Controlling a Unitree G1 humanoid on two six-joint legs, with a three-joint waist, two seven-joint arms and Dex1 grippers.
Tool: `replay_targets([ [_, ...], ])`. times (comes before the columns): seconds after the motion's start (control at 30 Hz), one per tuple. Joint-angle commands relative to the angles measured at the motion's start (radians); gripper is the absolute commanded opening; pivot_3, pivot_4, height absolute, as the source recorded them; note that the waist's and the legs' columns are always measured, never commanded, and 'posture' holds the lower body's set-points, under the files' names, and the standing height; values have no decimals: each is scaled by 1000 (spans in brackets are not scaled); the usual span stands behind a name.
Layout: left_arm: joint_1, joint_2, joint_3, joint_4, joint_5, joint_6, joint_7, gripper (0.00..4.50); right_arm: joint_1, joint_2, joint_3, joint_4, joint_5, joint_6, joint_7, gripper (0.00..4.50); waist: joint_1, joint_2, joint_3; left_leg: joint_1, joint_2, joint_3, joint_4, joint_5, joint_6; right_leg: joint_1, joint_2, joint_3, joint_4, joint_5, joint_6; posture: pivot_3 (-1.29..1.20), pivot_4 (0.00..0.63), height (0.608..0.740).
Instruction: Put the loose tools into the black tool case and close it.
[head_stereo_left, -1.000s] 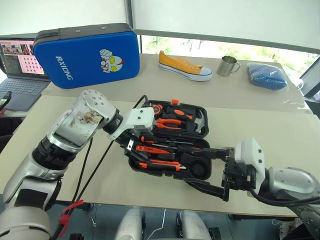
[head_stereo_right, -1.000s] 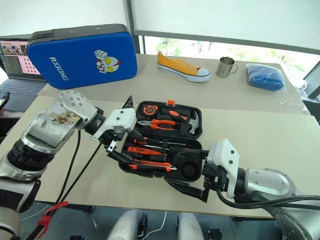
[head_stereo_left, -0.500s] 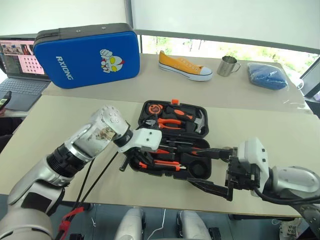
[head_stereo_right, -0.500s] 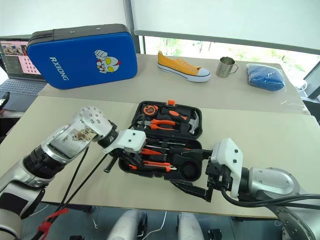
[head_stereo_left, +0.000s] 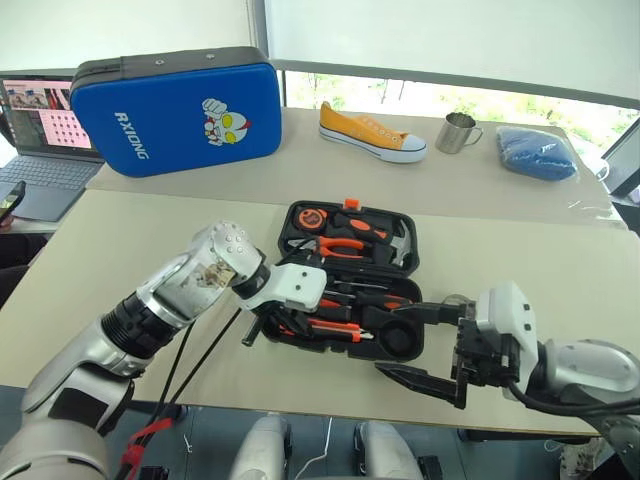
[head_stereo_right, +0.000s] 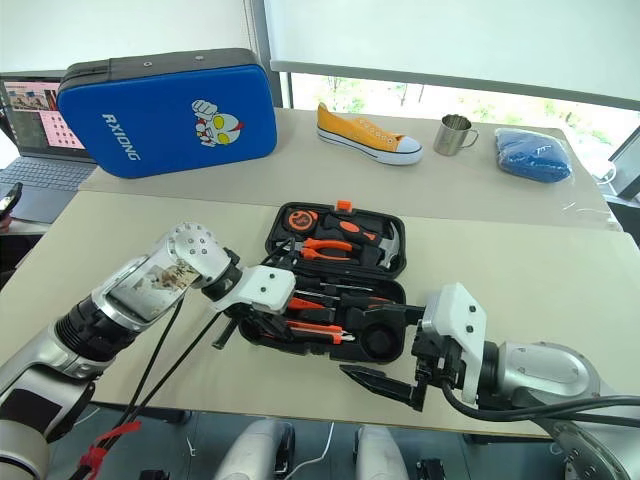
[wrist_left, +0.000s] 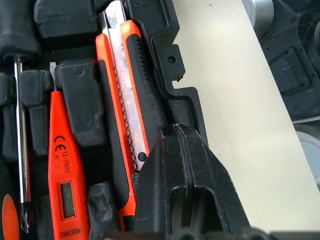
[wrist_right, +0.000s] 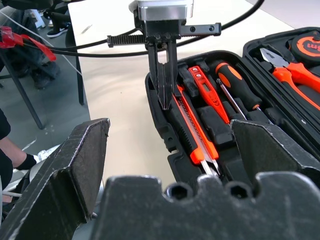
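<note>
Tables first: I see the near beige table (head_stereo_left: 120, 260) carrying the black tool case (head_stereo_left: 350, 282), which lies open near the front edge, about midway along it. On the far table (head_stereo_left: 300, 160) behind it, a blue zip case (head_stereo_left: 175, 110) stands toward the left end, with a yellow shoe (head_stereo_left: 372, 131), a metal mug (head_stereo_left: 458, 131) and a blue cloth bundle (head_stereo_left: 538, 152) spread toward the right end.

My left gripper (wrist_right: 162, 87) has its fingers pressed together with nothing between them, the tips resting on the orange-and-black utility knife (wrist_left: 125, 115) where it lies in its recess along the case's near-left rim. Beside the knife I see the slim orange tester screwdriver (wrist_left: 64, 170), also seated in the case.

My right gripper (head_stereo_left: 420, 345) hangs spread wide and empty at the case's near-right corner, above the front edge.
</note>
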Motion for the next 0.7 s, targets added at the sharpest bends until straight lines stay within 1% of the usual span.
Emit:
replay_targets([
  [0.03,-29,9,51,0,-12,9,-2,13,2,-1,-34,-31,2,-23,-3,4500,0,0,0,0,0,0,0,0,0,0,0,0,0,0,0,0,150,739],
  [0.23,-33,-6,56,-7,-19,19,5,13,-5,-2,-32,-31,4,-19,-7,4500,0,0,0,0,0,0,0,0,0,0,0,0,0,0,0,0,150,739],
  [0.43,-9,-3,18,-7,16,-27,1,13,-2,-5,-37,-33,7,-17,-8,4500,-1,0,0,0,0,0,0,0,0,0,0,0,0,0,0,0,150,739],
  [0.53,-5,-12,-9,26,71,-97,22,13,-3,-4,-37,-35,11,-16,-10,4500,0,0,0,0,0,0,0,0,0,0,0,0,0,0,0,0,150,739],
  [0.7,4,-41,-39,79,140,-152,57,13,-8,-3,-36,-38,19,-13,-15,4500,0,0,0,0,0,0,0,0,0,0,0,0,0,0,0,0,150,739],
])
